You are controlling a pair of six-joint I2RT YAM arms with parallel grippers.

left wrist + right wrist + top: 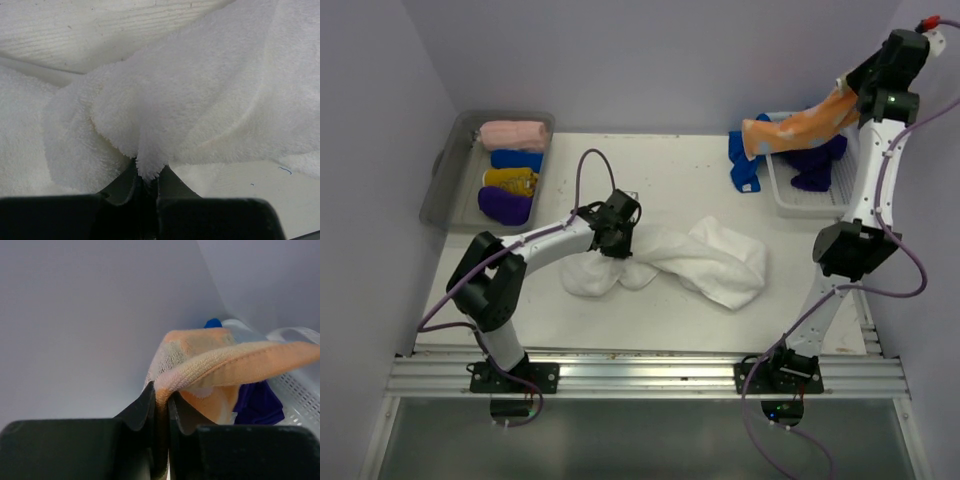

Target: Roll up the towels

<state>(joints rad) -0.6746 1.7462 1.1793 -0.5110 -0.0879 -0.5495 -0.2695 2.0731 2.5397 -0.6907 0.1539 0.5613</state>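
Note:
A large white towel (705, 262) lies crumpled in the middle of the table. My left gripper (620, 238) is shut on a fold at its left end, and the left wrist view shows the pinched white towel (200, 100) between my left gripper's (149, 177) jaws. My right gripper (847, 92) is raised at the back right, shut on the hem of an orange towel (798, 125) that hangs above the basket. The right wrist view shows this orange towel (225, 365) clamped in my right gripper (162, 400).
A white lattice basket (798, 203) at the back right holds a purple towel (820, 160), and a blue towel (744, 165) drapes over its left rim. A grey tub (442, 180) at the back left holds rolled pink (513, 135), blue, yellow and purple towels.

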